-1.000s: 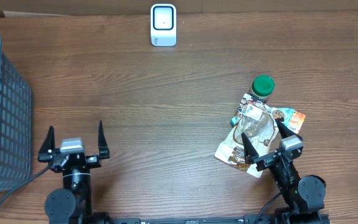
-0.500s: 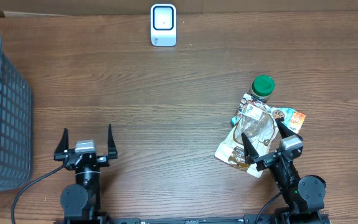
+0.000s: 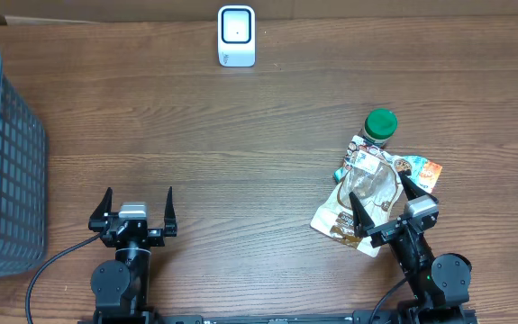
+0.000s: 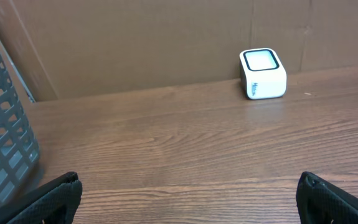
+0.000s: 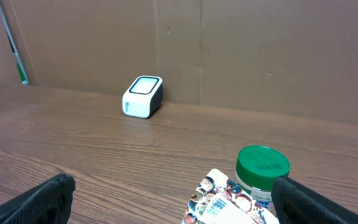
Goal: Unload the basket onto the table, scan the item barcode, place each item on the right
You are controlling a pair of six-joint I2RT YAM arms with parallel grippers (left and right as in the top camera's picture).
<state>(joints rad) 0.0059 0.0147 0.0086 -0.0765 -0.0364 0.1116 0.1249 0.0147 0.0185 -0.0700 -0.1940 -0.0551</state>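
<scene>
Jaws gaping on both sides, nothing grasped yet, so I need my right gripper (image 3: 377,186) down on the pouch (image 3: 338,216), then scanner (image 3: 237,36).

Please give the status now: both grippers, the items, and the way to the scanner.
Left gripper open, empty. Right gripper open over the snack pouch, not gripping. Path to scanner clear; green-lid jar close beside pouch.

Matte black left hand (image 3: 138,196) and right hand (image 3: 377,187), tapering pointed fingers (image 3: 107,203), pale grey block (image 3: 132,212) at each wrist, round black joint housings (image 3: 114,281), black cables (image 3: 47,268) curling from the bases
</scene>
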